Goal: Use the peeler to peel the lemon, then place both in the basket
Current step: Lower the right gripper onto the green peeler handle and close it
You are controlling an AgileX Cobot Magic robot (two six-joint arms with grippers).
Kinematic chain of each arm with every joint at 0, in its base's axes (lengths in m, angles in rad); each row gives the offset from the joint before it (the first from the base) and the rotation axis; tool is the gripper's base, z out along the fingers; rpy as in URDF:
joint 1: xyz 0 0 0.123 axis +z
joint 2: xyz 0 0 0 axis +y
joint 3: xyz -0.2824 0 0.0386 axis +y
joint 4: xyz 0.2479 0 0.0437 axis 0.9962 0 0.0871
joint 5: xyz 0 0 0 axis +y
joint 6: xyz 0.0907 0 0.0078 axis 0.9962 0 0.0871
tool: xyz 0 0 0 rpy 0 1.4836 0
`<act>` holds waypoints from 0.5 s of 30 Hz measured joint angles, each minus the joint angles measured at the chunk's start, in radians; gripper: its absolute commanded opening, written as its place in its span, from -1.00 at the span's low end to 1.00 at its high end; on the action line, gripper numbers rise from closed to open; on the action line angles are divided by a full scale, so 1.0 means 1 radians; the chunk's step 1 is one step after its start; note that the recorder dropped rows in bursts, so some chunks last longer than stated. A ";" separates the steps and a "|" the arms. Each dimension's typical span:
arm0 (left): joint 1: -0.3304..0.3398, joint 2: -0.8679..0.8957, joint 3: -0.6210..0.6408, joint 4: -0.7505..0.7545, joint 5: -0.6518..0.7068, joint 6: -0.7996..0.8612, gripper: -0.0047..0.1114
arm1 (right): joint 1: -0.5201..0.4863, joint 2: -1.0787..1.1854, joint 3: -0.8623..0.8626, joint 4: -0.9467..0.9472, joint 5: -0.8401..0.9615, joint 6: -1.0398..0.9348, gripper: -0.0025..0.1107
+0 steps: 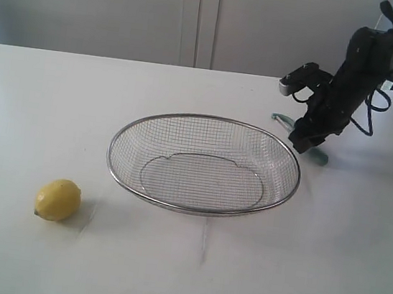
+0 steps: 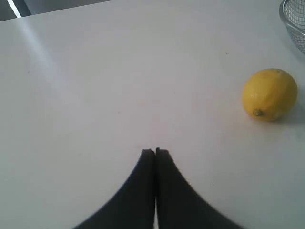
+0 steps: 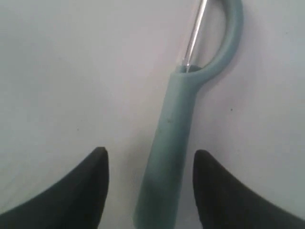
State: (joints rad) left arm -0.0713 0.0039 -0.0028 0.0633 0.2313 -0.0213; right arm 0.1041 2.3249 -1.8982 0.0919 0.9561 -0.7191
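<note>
Exterior view shows the basket [image 1: 111, 152] sitting near the middle of the white table [image 1: 36, 97], upright and with nothing in it. The lemon [image 1: 58, 199] lies on the table well apart from the basket, off its left front side, with its nubbed tip pointing down-left. On the far right side of the basket, the right gripper [image 1: 306, 141] is lowered over the peeler [image 1: 319, 157], which lies flat on the table just beside the basket's rim; its curved head pokes out behind the gripper and the end of its teal handle shows in front. From the right wrist view, the two dark fingers [image 3: 90, 186] are spread wide with the handle lying between them, a clear gap of table on each side, so they have hold of nothing. From the left wrist view, the left gripper [image 2: 155, 151] hangs over bare table with its fingers pressed together and gripping nothing; the lemon rests off to one side, near the basket's edge.
</note>
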 measured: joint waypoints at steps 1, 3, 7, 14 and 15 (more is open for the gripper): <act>0.000 0.000 0.000 0.000 0.000 0.000 -0.92 | 0.001 0.007 0.000 0.000 0.000 -0.002 -0.05; 0.000 0.000 0.000 0.000 0.000 0.000 -0.92 | 0.005 0.016 0.000 0.000 0.000 -0.002 -0.05; 0.000 0.000 0.000 0.000 0.000 0.000 -0.92 | 0.005 0.028 0.002 -0.002 -0.002 -0.004 -0.05; 0.000 0.000 0.000 0.000 0.000 0.000 -0.92 | 0.005 0.028 0.002 -0.010 0.000 -0.004 -0.42; 0.000 0.000 0.000 0.000 0.000 0.000 -0.92 | 0.005 0.028 0.002 -0.022 0.002 -0.004 -0.45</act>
State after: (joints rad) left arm -0.0713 0.0039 -0.0028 0.0633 0.2313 -0.0213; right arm 0.1090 2.3531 -1.8967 0.0704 0.9578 -0.7231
